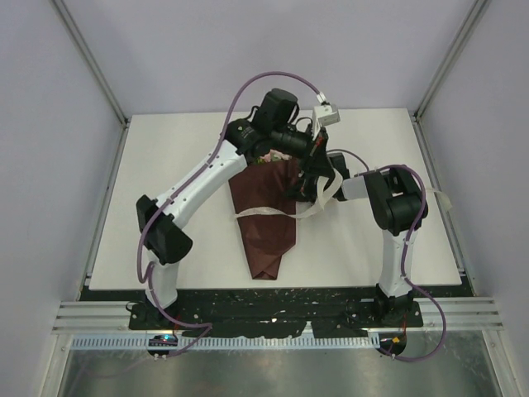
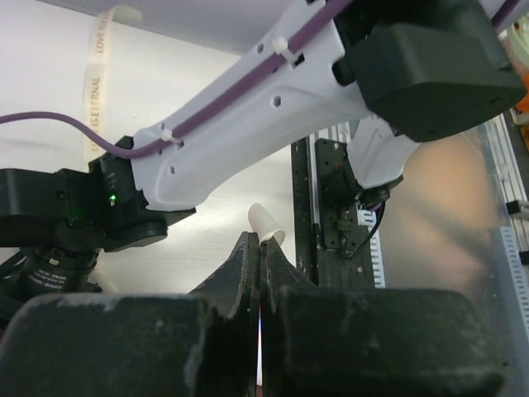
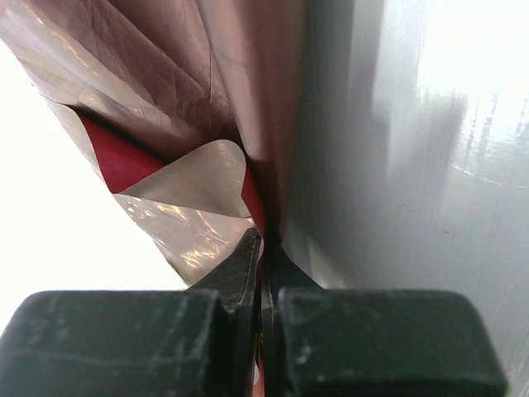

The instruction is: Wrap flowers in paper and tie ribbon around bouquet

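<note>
Fingertips of the left hand (image 2: pixel 260 242) are pressed together, with a cream end of the ribbon (image 2: pixel 266 222) pinched between them. The right hand (image 3: pixel 263 246) is also clenched, a fold of the maroon paper (image 3: pixel 207 99) caught at its tips. Both hands are crowded at the upper right of the bouquet (image 1: pixel 264 231), which is laid on the desk (image 1: pixel 165 174) at the centre of the top view, tip toward the bottom edge. Pink flowers (image 1: pixel 269 156) are seen at its upper end, and the ribbon is drawn across its middle.
</note>
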You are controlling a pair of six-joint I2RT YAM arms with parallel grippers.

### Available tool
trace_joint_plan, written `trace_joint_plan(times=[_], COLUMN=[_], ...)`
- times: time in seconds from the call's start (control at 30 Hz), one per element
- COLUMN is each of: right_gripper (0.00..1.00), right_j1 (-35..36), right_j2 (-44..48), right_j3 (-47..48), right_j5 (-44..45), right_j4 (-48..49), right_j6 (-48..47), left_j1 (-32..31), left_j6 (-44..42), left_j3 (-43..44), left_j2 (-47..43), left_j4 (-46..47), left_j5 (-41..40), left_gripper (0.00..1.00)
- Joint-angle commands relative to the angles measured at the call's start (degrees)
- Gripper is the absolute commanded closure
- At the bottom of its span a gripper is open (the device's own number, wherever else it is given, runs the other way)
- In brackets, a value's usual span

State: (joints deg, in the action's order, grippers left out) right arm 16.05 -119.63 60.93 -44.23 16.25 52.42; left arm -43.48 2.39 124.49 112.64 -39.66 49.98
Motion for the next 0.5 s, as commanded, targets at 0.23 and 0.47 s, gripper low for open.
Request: trace_joint_plan(times=[0.23,0.47], right_gripper=[0.95,0.94], right_j1=[-0.3,-0.3], right_j2=[-1.5,-1.7], right_j3=[0.0,-2.0], right_j5=[-2.1,-2.4], right_j4=[5.5,9.0], right_j6=[3.0,5.8], left_j1=[-4.8,-4.1], left_j6=[-10.0,-12.0], left_j3=[0.3,5.6], left_j2=[2.2,3.6], left_j4=[2.6,-1.3], left_j5=[-5.6,-13.7], left_gripper=[0.83,0.32])
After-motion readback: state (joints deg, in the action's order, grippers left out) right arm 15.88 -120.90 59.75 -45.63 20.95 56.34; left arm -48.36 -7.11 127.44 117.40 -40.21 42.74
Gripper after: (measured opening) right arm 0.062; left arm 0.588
